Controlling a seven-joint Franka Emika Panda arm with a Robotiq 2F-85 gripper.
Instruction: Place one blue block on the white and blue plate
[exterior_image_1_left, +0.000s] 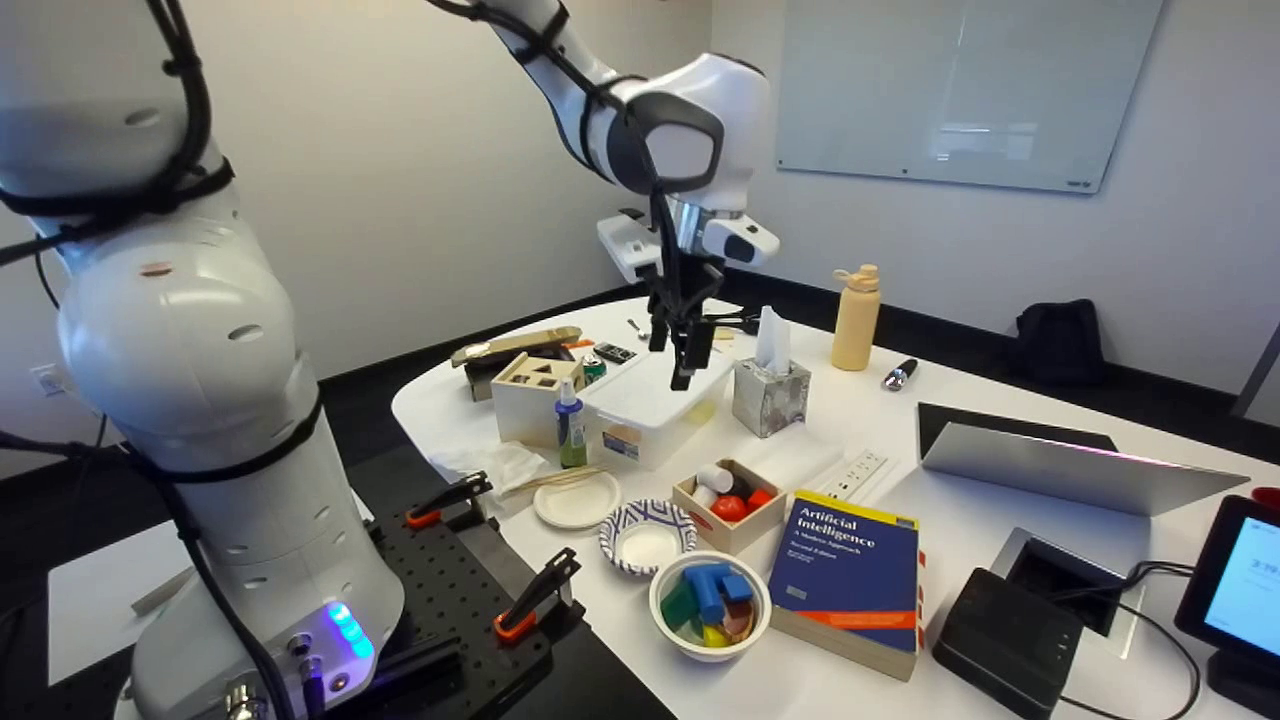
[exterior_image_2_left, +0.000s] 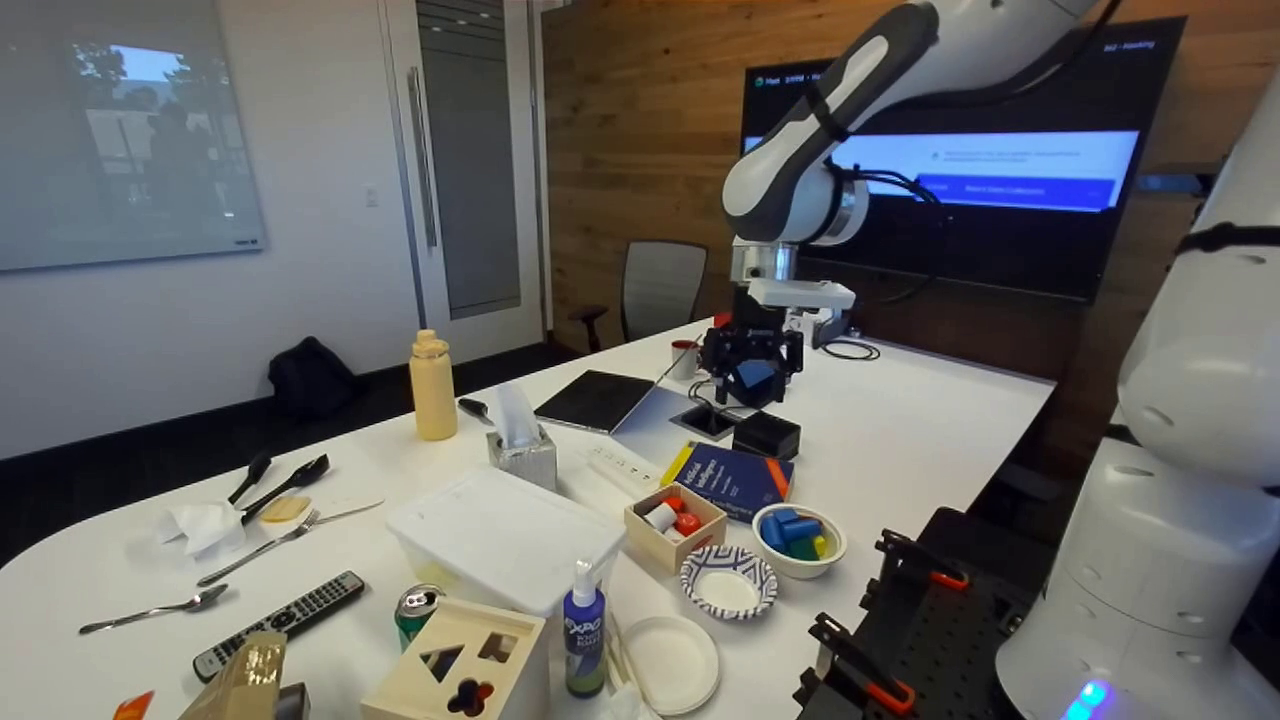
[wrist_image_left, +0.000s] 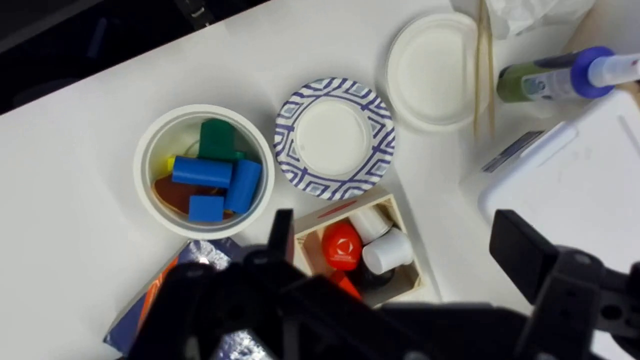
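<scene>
Several blue blocks lie in a white bowl (wrist_image_left: 141, 165) with green, yellow and brownish pieces. In the wrist view I see a blue cylinder (wrist_image_left: 202, 172), a second blue cylinder (wrist_image_left: 243, 186) and a blue cube (wrist_image_left: 206, 208). The blue blocks also show in both exterior views (exterior_image_1_left: 707, 592) (exterior_image_2_left: 790, 526). The white and blue plate (wrist_image_left: 334, 137), with a patterned rim, stands beside the bowl and holds nothing; it also shows in both exterior views (exterior_image_1_left: 648, 545) (exterior_image_2_left: 730, 592). My gripper (wrist_image_left: 400, 237) is open and empty, high above the table; it also shows in both exterior views (exterior_image_1_left: 678, 358) (exterior_image_2_left: 750, 390).
A wooden box (wrist_image_left: 312, 222) with red and white items touches or nearly touches the plate. A thick blue book (exterior_image_1_left: 850, 560) lies by the bowl. A plain white plate (wrist_image_left: 432, 70), chopsticks (wrist_image_left: 483, 75), a spray bottle (exterior_image_1_left: 571, 425), a lidded bin (exterior_image_1_left: 655, 395) and a tissue box (exterior_image_1_left: 770, 395) stand nearby.
</scene>
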